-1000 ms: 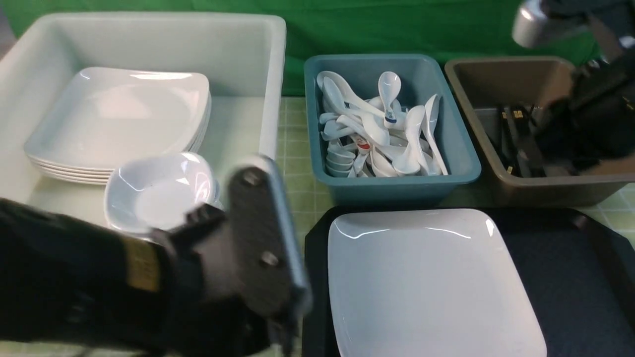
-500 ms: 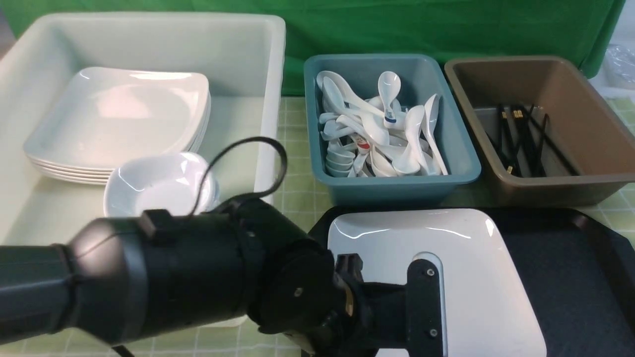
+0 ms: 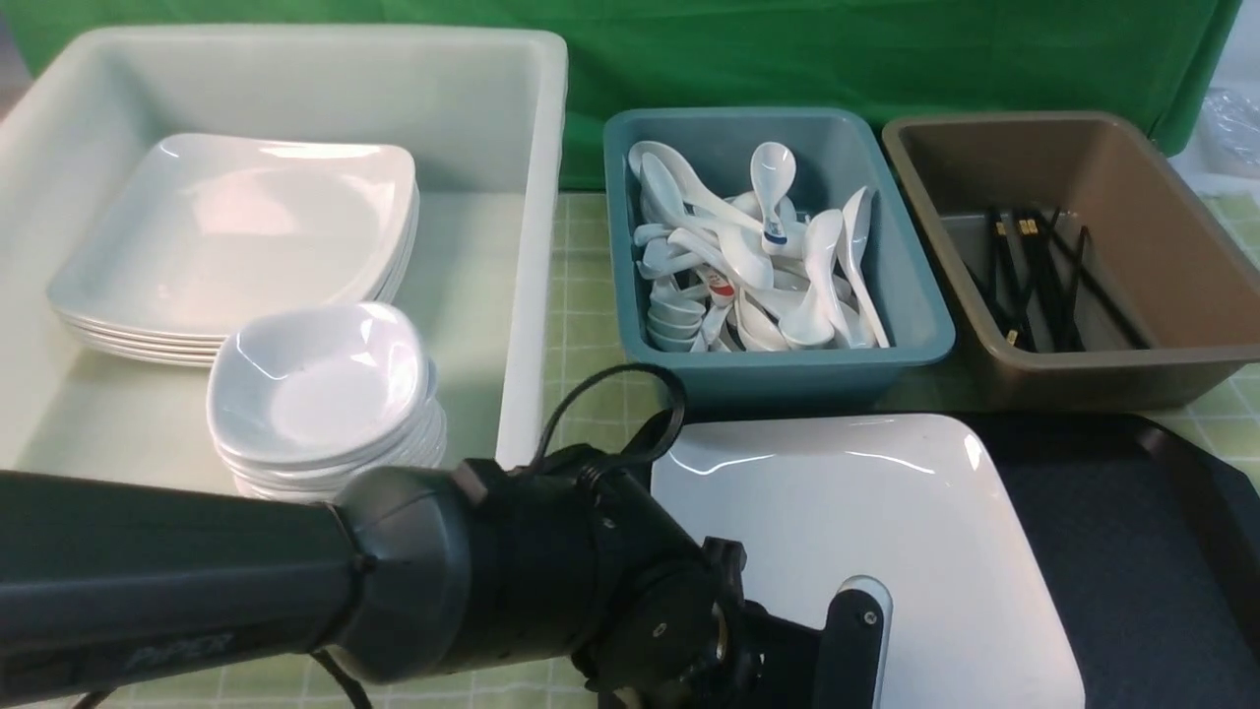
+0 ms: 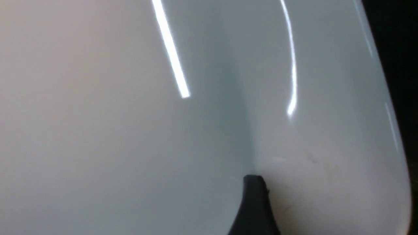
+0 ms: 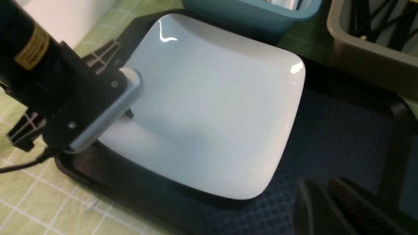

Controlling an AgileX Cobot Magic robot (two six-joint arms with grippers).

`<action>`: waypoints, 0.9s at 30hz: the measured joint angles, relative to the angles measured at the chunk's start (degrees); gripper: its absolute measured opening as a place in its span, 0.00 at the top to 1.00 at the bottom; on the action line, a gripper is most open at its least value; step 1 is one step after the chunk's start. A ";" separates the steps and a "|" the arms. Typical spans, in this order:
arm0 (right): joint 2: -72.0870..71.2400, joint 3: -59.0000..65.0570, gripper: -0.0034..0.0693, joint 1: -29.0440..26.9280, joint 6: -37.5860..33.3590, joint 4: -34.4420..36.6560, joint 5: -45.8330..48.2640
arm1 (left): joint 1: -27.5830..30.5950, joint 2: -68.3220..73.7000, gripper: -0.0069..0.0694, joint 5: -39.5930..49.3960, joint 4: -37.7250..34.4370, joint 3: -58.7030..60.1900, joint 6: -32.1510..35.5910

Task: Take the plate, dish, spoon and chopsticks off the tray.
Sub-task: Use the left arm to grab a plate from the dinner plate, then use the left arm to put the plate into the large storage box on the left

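Plate flat on left half of tray. Stiff, glossy, likely slippery, breakable; pinch raised rim at tray's left edge. Left gripper there, jaw open, whether moving unclear. Right gripper closed, empty, over tray's right.

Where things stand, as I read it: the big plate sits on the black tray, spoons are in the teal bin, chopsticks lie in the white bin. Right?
Not quite. The chopsticks lie in the brown bin, not the white bin, as the front view shows. The plate does sit on the tray, and the spoons are in the teal bin.
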 joint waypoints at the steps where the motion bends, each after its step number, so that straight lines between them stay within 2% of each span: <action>1: 0.00 0.00 0.81 0.00 0.00 0.00 0.00 | 0.00 0.18 0.36 -0.44 0.23 -0.07 -0.05; 4: 0.00 0.00 0.81 0.00 0.00 0.00 0.00 | 0.00 0.39 0.40 -0.75 0.34 -0.18 -0.24; 6: 0.00 0.00 0.80 0.00 0.00 0.00 0.00 | -0.49 0.56 0.52 -1.00 0.98 -0.26 -1.51; 8: 0.00 0.00 0.79 0.00 0.00 0.00 0.00 | -1.49 0.56 0.60 -1.22 2.00 -0.53 -1.70; 14: -0.06 -0.98 0.78 0.00 0.00 0.00 0.10 | -5.57 -2.63 0.66 2.07 2.95 -0.53 -5.50; 20: -0.09 -6.03 0.78 0.00 0.28 -0.83 0.10 | -10.61 -14.57 0.85 3.76 4.27 -0.53 -10.92; 27: -0.19 -13.54 0.78 0.00 7.25 -5.80 0.10 | -11.31 -27.47 0.87 5.51 3.59 -0.17 -13.23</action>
